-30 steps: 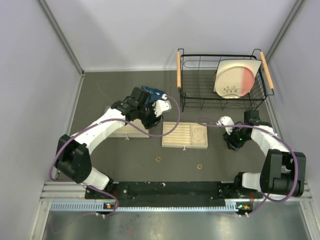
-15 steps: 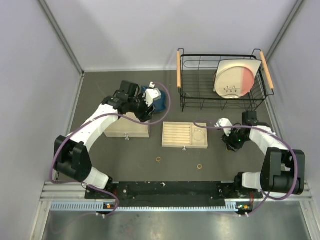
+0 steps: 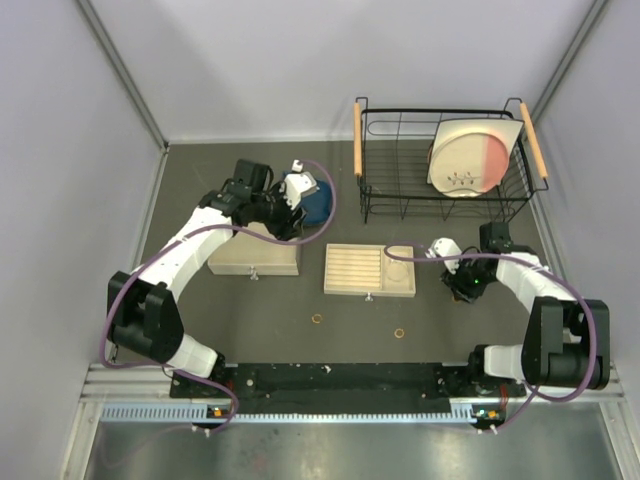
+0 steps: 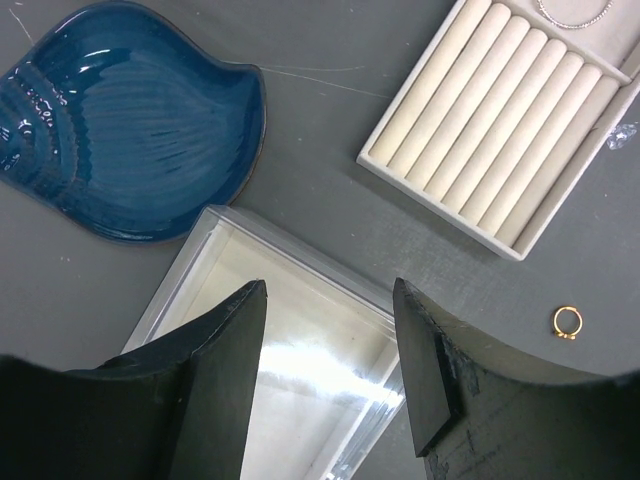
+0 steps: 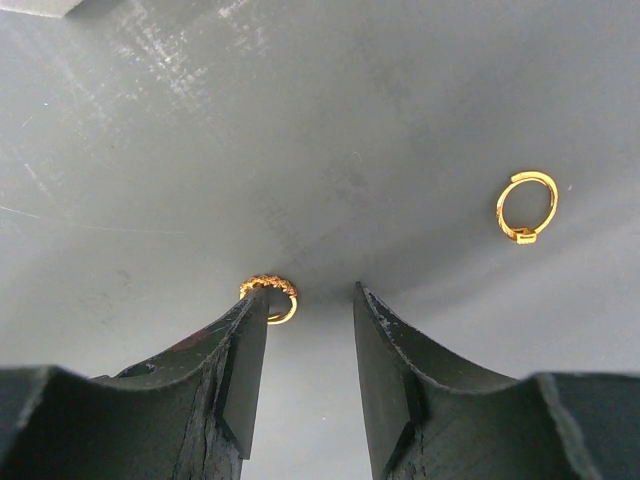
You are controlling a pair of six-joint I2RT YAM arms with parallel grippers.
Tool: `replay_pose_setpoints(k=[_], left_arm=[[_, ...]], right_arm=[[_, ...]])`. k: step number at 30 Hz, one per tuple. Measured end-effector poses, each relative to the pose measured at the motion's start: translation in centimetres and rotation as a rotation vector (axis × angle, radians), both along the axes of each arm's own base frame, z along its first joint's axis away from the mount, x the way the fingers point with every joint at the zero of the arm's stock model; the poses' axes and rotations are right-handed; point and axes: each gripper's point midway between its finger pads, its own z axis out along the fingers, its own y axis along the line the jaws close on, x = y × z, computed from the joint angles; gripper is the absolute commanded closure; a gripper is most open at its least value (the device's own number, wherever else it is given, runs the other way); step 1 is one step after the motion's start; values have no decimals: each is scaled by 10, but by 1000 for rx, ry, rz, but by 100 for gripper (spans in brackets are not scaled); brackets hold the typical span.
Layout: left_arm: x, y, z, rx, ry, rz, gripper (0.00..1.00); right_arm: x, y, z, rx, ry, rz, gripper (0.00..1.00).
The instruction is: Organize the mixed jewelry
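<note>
Gold ring (image 5: 272,290) lies on the desk (image 5: 400,100) near its right edge, touching one finger of the parted, empty right hand (image 5: 310,300). Pickup seems the step in hand: next, centre the jaws over it and close. Left hand (image 4: 330,300) hangs open, empty.

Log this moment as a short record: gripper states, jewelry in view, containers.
left gripper: open, holding nothing, above a closed box with a clear lid
right gripper: open, low over the table
nearest piece: textured gold ring lying at one fingertip, not gripped
other jewelry: second gold ring off to the side; silver hoop in the slotted tray
other items: blue dish; dish rack holding a plate
</note>
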Motion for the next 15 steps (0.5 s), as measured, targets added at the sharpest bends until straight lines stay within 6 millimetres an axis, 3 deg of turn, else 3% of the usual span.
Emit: replay_pose_setpoints(k=[15], left_arm=[[2, 3, 0, -8, 3, 7, 41]], right_arm=[[2, 12, 0, -24, -18, 69, 58]])
